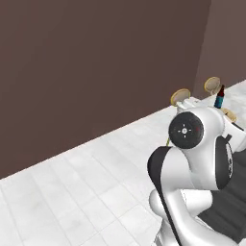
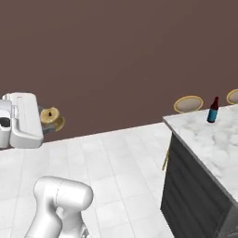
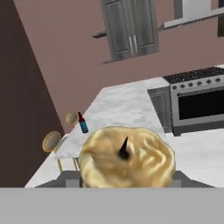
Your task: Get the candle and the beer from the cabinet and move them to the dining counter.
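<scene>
My gripper (image 2: 50,120) is shut on the candle (image 2: 49,118), a stubby pale-yellow thing with a dark wick, and holds it in the air over the floor, left of the dining counter (image 2: 204,142). In the hand view the candle (image 3: 127,159) sits close up at the bottom between the fingertips. The beer (image 2: 213,110), a dark bottle with a red cap, stands upright near the far edge of the marble top. It also shows as the beer (image 1: 219,97) past my arm and the beer (image 3: 82,123) on the dining counter (image 3: 118,107). A dark wall cabinet (image 3: 131,28) hangs far off with its doors shut.
Round yellow-legged stools (image 2: 188,104) (image 1: 181,95) (image 3: 51,141) stand along the counter's far side against a brown wall (image 2: 116,60). A steel range (image 3: 199,103) stands beyond the counter. White tiled floor (image 1: 77,192) lies open to the left.
</scene>
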